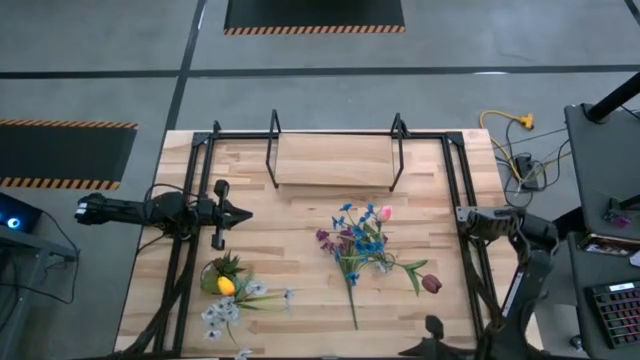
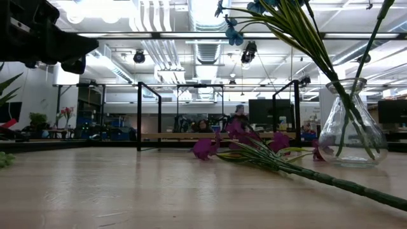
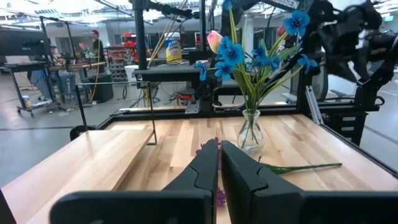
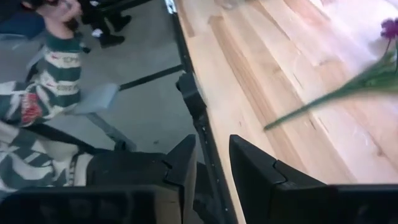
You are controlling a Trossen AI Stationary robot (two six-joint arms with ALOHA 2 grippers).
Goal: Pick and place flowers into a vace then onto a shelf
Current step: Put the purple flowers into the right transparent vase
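Glass vase [image 3: 250, 132] mid-table, holding blue flowers [image 3: 249, 59] and a pink tulip [image 3: 214, 40]. Purple-headed loose flower [image 2: 267, 156] flat on the boards just beside it; dark red one [image 1: 431, 284] leaning out of the vase. Wooden shelf [image 1: 333, 160] at the far edge. Yellow-and-white bunch [image 1: 228, 295] near the left gripper [image 1: 240, 214], clenched on nothing. Right gripper [image 4: 211, 163] over the table's near edge, slightly parted, holding nothing.

grey concrete floor [image 1: 120, 60] with black hazard-edged mats [image 1: 314, 14]; ceiling strip lights [image 2: 152, 19] and ducts overhead; a yellow cable [image 1: 505, 121] beside the wooden table [image 1: 300, 300].
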